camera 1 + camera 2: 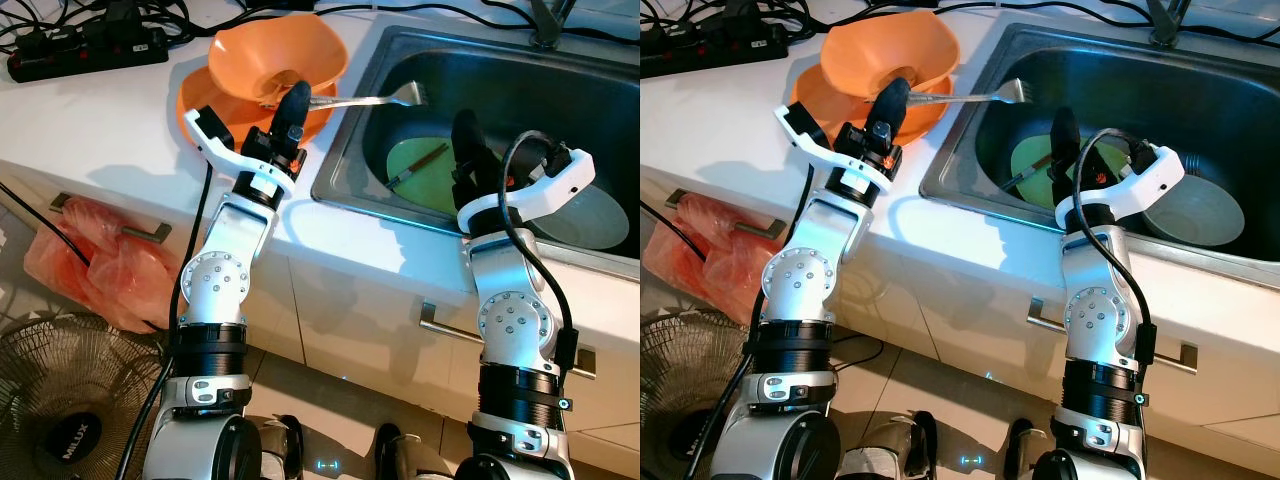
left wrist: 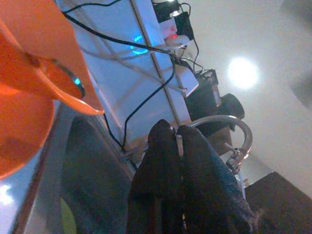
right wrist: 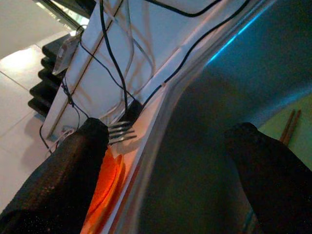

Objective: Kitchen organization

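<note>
The left gripper is pinching the handle of a metal fork, fingers pressed together on it, and is holding it level so the tines are projecting past the orange bowls over the sink. The right gripper is held spread over the basin, higher than its rim, above the green plate and chopsticks. Recommended: be keeping the fork level, clearing the sink rim before lowering, and releasing low to avoid clatter.

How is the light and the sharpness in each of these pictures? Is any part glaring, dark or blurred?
Both eye views are sharp and evenly lit, with a bluish sheen on the steel sink's rim. Left wrist view: a round ceiling lamp glares, and the black left fingers are close, dark and soft. Right wrist view: the black right fingers are blurred and the sink wall is shadowed.
</note>
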Controlling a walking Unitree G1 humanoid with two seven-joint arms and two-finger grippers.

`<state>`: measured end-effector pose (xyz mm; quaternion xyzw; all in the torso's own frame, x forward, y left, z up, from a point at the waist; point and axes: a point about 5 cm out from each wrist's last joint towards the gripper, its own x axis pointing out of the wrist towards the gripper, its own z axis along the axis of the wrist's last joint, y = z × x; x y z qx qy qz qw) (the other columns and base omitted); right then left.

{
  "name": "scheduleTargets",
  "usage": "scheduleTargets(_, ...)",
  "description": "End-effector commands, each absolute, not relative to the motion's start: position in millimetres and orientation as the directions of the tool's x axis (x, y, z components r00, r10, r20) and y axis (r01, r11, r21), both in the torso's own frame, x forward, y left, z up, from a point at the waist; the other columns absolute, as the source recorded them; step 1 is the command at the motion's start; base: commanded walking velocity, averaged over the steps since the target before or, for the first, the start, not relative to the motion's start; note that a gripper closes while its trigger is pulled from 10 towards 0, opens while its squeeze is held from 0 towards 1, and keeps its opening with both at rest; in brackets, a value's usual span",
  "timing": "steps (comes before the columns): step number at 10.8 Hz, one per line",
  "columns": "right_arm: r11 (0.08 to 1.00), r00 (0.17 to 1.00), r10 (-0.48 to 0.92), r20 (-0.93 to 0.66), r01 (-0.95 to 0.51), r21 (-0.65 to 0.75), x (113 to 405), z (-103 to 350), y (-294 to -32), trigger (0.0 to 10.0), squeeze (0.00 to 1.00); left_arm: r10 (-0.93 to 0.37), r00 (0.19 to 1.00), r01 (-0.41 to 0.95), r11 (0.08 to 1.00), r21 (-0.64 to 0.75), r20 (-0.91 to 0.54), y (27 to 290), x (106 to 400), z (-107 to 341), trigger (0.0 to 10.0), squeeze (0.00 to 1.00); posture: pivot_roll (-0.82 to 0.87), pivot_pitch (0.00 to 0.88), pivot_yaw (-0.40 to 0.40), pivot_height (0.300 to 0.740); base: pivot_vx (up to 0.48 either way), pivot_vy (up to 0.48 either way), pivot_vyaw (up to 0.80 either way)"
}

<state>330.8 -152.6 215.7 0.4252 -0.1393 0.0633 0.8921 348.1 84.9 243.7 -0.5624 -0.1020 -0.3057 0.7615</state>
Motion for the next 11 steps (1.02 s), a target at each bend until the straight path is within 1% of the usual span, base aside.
scheduleTargets(1, 0.61, 0.947, -0.006, 0.321, -0.251, 0.752, 331, 223, -152, 10.0, 0.0, -0.364, 0.783, 0.549, 0.021, -0.836, 0.505, 53, 338, 230, 10.0, 0.0, 0.07, 0.183, 0.046, 0.74, 0.0, 0.0, 0.0)
scheduleTargets(2, 0.572, 0.944, 0.004, 0.329, -0.272, 0.774, 330, 226, -152, 10.0, 0.0, -0.378, 0.773, 0.537, -0.04, -0.843, 0.51, 45, 336, 226, 10.0, 0.0, 0.06, 0.19, 0.045, 0.74, 0.0, 0.0, 0.0)
scheduleTargets(3, 0.563, 0.943, 0.007, 0.332, -0.278, 0.778, 331, 227, -151, 10.0, 0.0, -0.383, 0.77, 0.532, -0.054, -0.845, 0.51, 43, 336, 225, 10.0, 0.0, 0.06, 0.191, 0.045, 0.74, 0.0, 0.0, 0.0)
scheduleTargets(6, 0.525, 0.939, 0.011, 0.344, -0.299, 0.797, 331, 231, -152, 10.0, 0.0, -0.401, 0.778, 0.5, -0.072, -0.863, 0.484, 38, 336, 217, 10.0, 0.0, 0.06, 0.198, 0.045, 0.74, 0.0, 0.0, 0.0)
scheduleTargets(8, 0.517, 0.937, 0.022, 0.348, -0.309, 0.798, 330, 231, -151, 10.0, 0.0, -0.427, 0.759, 0.503, -0.095, -0.859, 0.492, 31, 334, 217, 10.0, 0.0, 0.07, 0.197, 0.045, 0.74, 0.0, 0.0, 0.0)
scheduleTargets(11, 0.512, 0.938, 0.021, 0.345, -0.307, 0.802, 330, 231, -151, 10.0, 0.0, -0.492, 0.719, 0.512, -0.104, -0.853, 0.491, 20, 328, 218, 10.0, 0.0, 0.07, 0.199, 0.047, 0.74, 0.0, 0.0, 0.0)
